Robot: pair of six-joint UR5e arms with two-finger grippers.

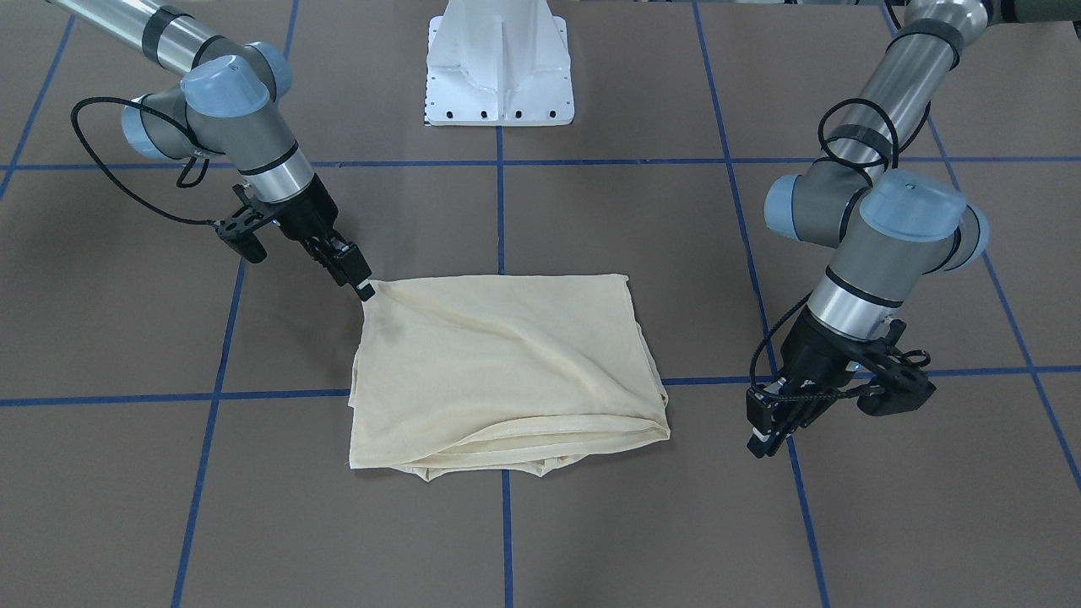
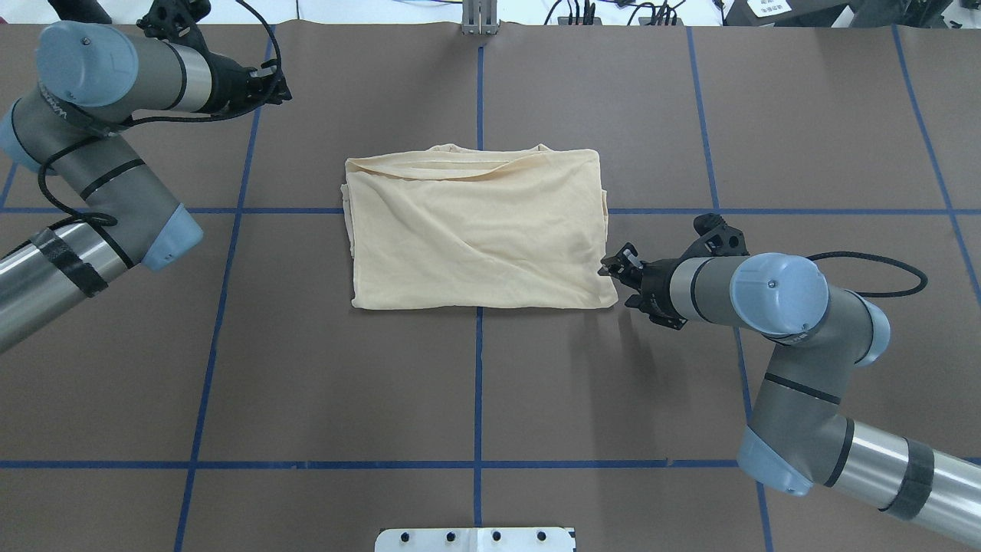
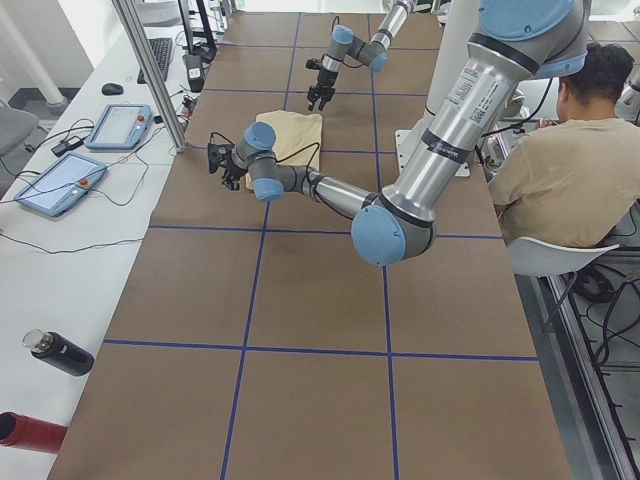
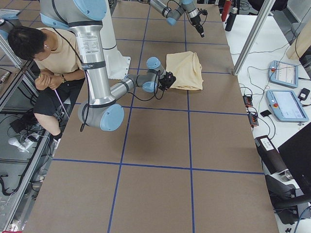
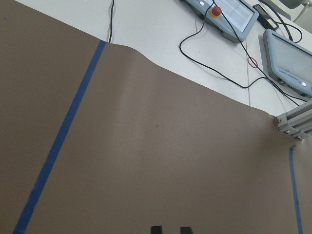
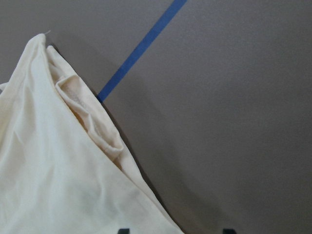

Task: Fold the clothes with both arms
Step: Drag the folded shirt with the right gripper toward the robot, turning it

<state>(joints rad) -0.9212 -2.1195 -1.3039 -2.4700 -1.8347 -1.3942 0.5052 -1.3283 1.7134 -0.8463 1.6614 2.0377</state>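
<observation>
Shirt (image 1: pixel 507 363) corner lies inside right gripper (image 1: pixel 365 290), jaws seemingly parted.

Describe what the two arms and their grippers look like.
The left arm and right arm are silver tubes with grey joints, light-blue caps, black tape bands and looping black cables. The left gripper and right gripper are black, with two slim fingers.

Brown table (image 2: pixel 613 383), blue tape grid (image 2: pixel 478 383), white bench (image 3: pixel 70 290)

Brown table (image 2: pixel 306 368) was gridded with blue tape lines (image 2: pixel 477 383) and bore a white pedestal base (image 1: pixel 498 67). On the side bench lay a nearer teach pendant (image 3: pixel 55 183), a farther teach pendant (image 3: pixel 120 125), a black bottle (image 3: pixel 60 352) and a red bottle (image 3: pixel 30 432). A person (image 3: pixel 570 170) sat behind the base.
</observation>
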